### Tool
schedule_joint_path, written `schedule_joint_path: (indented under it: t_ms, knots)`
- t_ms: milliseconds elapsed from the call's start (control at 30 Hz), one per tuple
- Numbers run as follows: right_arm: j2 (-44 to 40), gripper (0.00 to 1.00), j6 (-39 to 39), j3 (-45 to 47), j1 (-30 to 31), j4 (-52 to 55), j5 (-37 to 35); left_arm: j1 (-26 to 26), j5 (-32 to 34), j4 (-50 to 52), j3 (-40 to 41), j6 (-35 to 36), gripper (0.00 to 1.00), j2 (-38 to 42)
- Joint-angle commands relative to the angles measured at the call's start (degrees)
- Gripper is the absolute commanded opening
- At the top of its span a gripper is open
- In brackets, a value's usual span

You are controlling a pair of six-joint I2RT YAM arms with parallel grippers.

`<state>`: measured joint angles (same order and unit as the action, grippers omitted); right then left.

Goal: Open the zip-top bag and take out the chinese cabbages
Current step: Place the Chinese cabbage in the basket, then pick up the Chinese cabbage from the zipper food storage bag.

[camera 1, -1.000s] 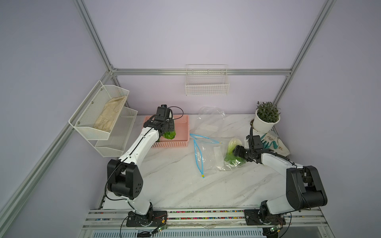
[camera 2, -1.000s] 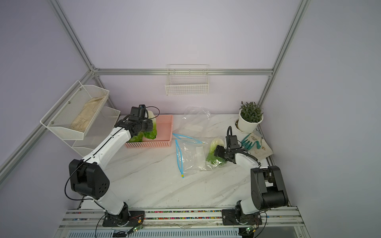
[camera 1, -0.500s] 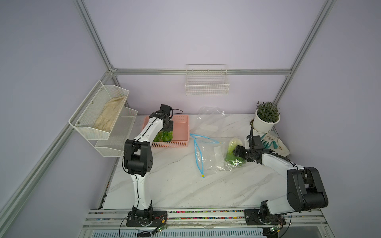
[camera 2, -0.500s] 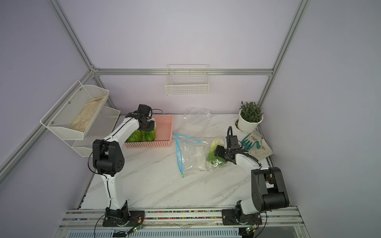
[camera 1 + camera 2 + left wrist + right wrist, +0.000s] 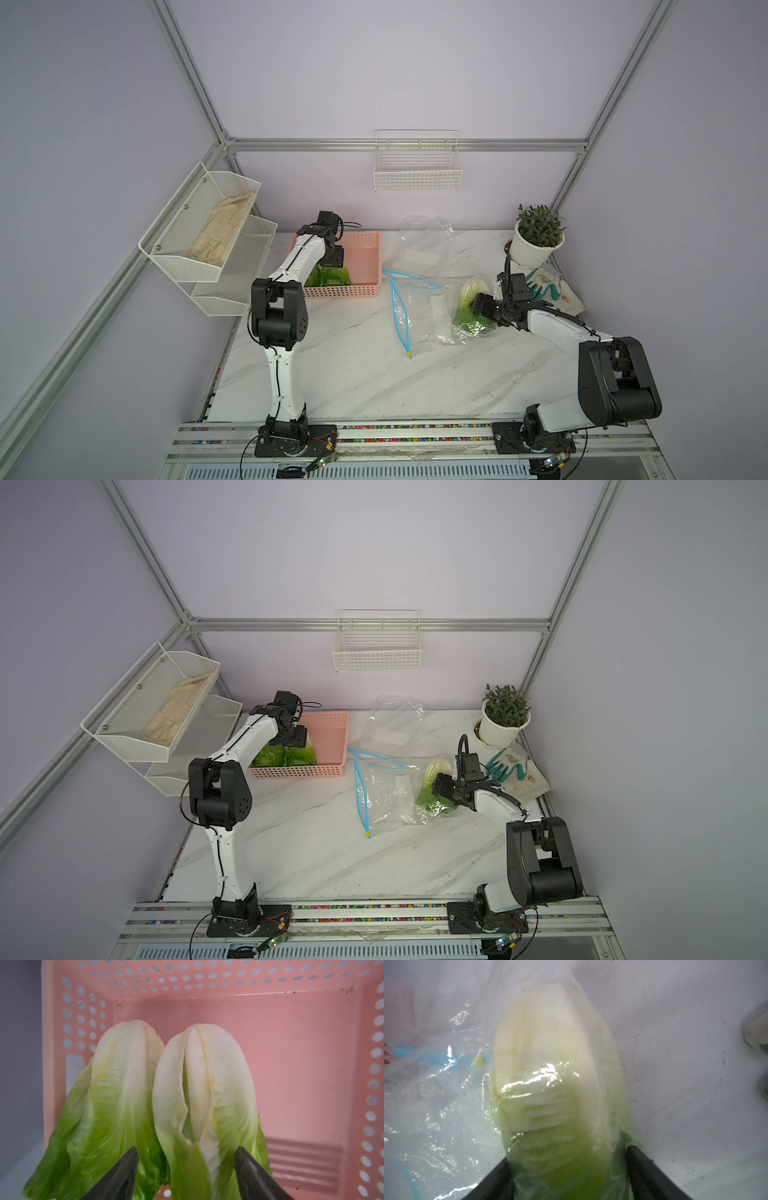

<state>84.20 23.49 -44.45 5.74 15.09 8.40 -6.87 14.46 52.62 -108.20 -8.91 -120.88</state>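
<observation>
zip-top bag (image 5: pixel 419 320), white label panel (image 5: pixel 438 311) unreadable, cabbages (image 5: pixel 203 1088) in pink basket (image 5: pixel 365 249)

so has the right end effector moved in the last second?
No. The right end effector still sits the same gap from the white round plant pot, straddling the bagged green-and-white cabbage.

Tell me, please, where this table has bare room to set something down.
The widest bare tabletop lies at the front, between the two arm bases and the zip-top bag. A narrower strip runs between the pink basket and that bag. The basket's half nearer the bag is bare too. The rear right is crowded: potted plant, gloves, right gripper astride the bagged cabbage.
</observation>
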Motion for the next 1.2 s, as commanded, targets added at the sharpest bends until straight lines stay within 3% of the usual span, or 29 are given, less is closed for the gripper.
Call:
schedule_joint_path:
  t_ms: [0, 100, 200, 367, 567, 700, 967, 1167]
  knots:
    - [-1.2, 0.8, -0.2, 1.1, -0.4, 2.7, -0.9, 0.1, -0.8, 0.7, -3.3, -1.7, 0.89, 2.7]
    - [-1.6, 0.8, -0.2, 1.0, -0.3, 2.6, -0.5, -0.3, -1.0, 0.6, -2.6, -2.9, 1.0, 5.8]
    - [-1.6, 0.83, -0.1, 1.0, -0.4, 2.6, 0.1, -1.7, -0.1, 0.4, 0.3, -5.1, 1.0, 10.8]
    - [-1.4, 0.83, 0.1, 1.2, -0.4, 2.1, 0.7, -4.7, 0.8, -5.1, 12.0, -7.4, 1.0, 22.5]
    - [-1.9, 0.84, 0.3, 1.4, -0.3, 2.1, 1.5, -5.7, -11.9, -18.6, 29.3, -11.5, 1.0, 36.5]
    - [-3.3, 0.85, 0.4, 1.8, -0.3, 2.4, 1.1, -7.5, -16.7, -26.5, 40.9, -15.4, 0.96, 45.1]
    - [-4.2, 0.84, 0.8, 1.5, -0.4, 3.1, -0.5, -12.1, -22.5, -37.1, 61.5, -22.0, 0.81, 56.8]
    - [-3.8, 0.83, 0.8, 0.4, -0.3, 3.0, -0.4, -15.6, -30.3, -52.9, 73.3, -29.9, 0.55, 58.2]
